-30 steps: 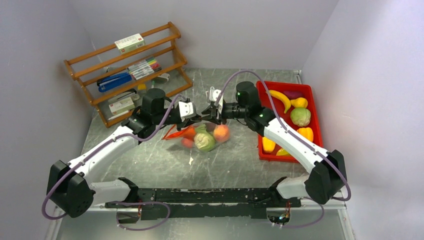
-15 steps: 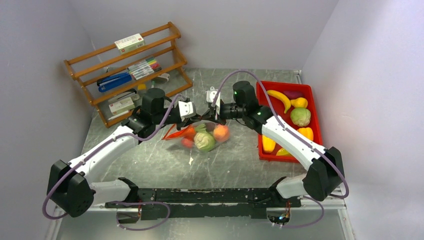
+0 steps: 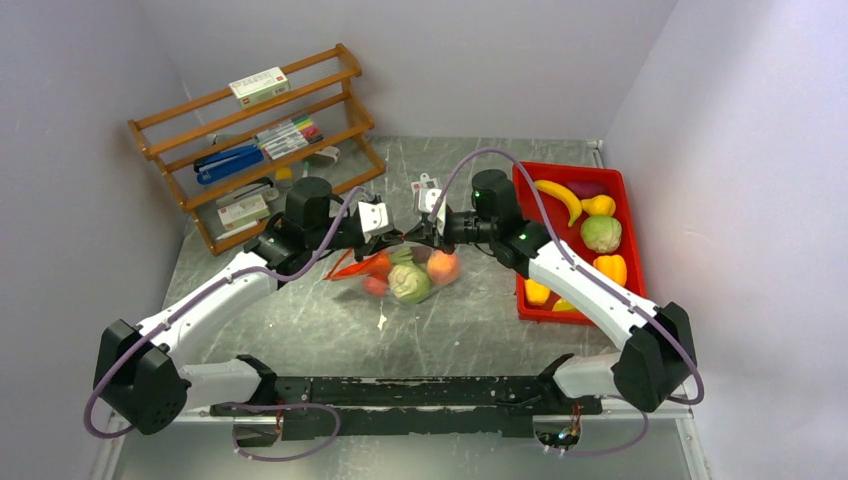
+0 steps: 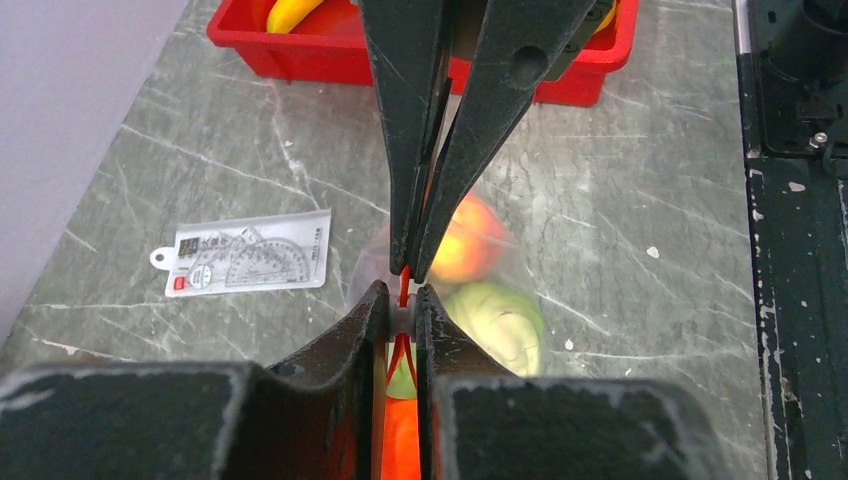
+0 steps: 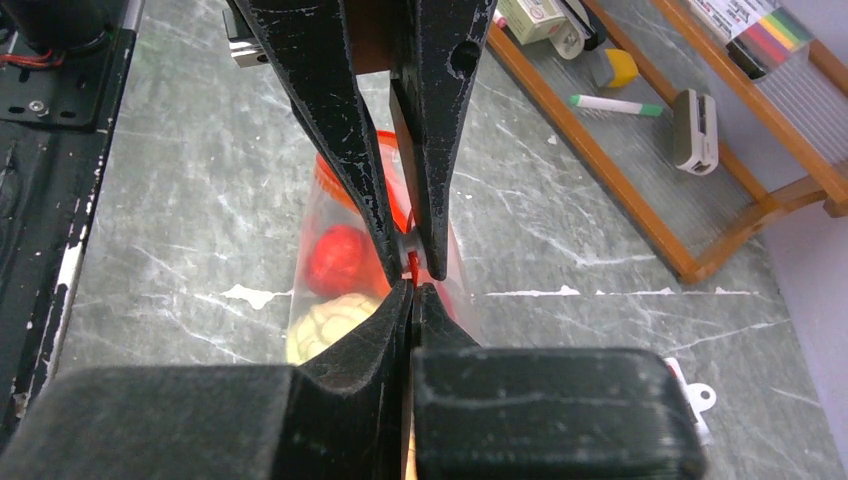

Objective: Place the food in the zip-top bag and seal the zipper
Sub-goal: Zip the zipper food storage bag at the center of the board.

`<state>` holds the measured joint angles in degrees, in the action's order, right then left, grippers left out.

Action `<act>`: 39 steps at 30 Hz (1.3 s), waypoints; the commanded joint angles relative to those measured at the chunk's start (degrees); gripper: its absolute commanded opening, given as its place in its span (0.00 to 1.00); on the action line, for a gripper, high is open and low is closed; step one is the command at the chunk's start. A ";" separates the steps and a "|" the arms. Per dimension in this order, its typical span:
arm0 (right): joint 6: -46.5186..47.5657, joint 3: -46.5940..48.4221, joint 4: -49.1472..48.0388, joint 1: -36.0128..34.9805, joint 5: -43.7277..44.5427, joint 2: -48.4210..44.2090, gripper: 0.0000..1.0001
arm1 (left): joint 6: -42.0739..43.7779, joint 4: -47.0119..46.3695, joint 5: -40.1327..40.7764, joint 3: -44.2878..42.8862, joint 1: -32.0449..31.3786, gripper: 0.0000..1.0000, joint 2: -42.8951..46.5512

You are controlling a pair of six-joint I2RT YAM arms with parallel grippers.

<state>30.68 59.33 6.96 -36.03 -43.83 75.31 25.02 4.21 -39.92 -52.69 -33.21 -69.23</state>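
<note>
The clear zip-top bag [image 3: 405, 272] hangs just above the table between my two grippers. It holds a green ball [image 3: 410, 284], a peach ball [image 3: 442, 266] and a red tomato [image 3: 365, 267]. My left gripper [image 3: 386, 227] and right gripper [image 3: 424, 229] meet tip to tip, both shut on the red-orange zipper [image 4: 404, 288] at the bag's rim. In the left wrist view my left gripper [image 4: 403, 300] pinches the strip, with the peach ball [image 4: 465, 240] below. In the right wrist view my right gripper [image 5: 412, 292] pinches the zipper [image 5: 411, 262].
A red bin [image 3: 622, 178] at the right holds a banana [image 3: 560, 197], a yellow pepper [image 3: 612, 267] and another green ball [image 3: 601, 233]. A wooden rack [image 3: 250, 150] with pens and boxes stands at the back left. A flat white printed packet [image 4: 245, 262] lies behind the bag.
My right wrist has shifted slightly back and forth near the bag's rim. The left arm and the bag have hardly moved. My left gripper stays shut on the zipper, and the right one has just closed on it.
</note>
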 commanded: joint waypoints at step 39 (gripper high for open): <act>4.95 5.29 5.80 -2.60 0.22 6.24 0.13 | 2.47 2.30 -5.81 -1.67 0.11 0.12 0.84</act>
<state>36.97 62.85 14.83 -38.24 -44.84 81.01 26.92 8.36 -42.22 -52.29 -33.19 -68.99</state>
